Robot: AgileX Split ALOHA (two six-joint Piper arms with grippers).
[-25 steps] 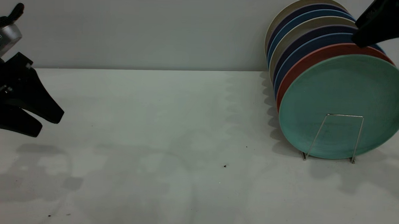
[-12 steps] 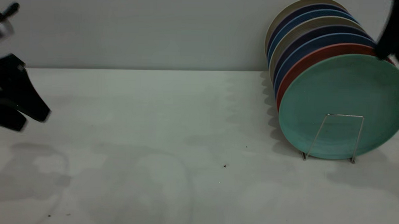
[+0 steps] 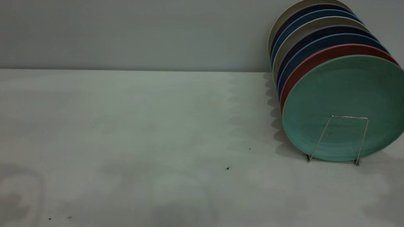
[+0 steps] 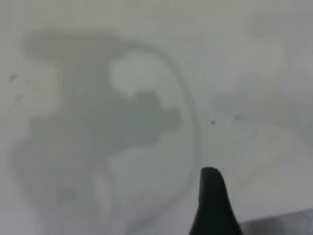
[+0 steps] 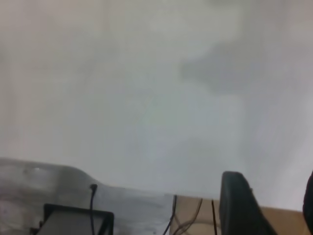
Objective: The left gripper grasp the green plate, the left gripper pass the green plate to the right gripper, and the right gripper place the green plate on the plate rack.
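Note:
The green plate (image 3: 348, 95) stands upright at the front of the row in the plate rack, behind the rack's front wire loop (image 3: 349, 116), at the right of the exterior view. Neither gripper shows in the exterior view. A black part of my left gripper (image 4: 211, 205) shows only in the left wrist view, above bare table with its own shadow. My right gripper (image 5: 271, 200) shows in the right wrist view, open and empty, over the table's edge. No plate shows in either wrist view.
Behind the green plate stand a salmon-pink plate (image 3: 311, 60) and several blue, dark and beige plates (image 3: 302, 23). The white table (image 3: 154, 125) meets a grey wall behind. Cables (image 5: 173, 220) and a black box (image 5: 73, 220) lie beyond the table's edge.
My left gripper has drawn off to the left out of the exterior view. My right gripper has left the plates' top rims and gone out at the right. The plates have not moved.

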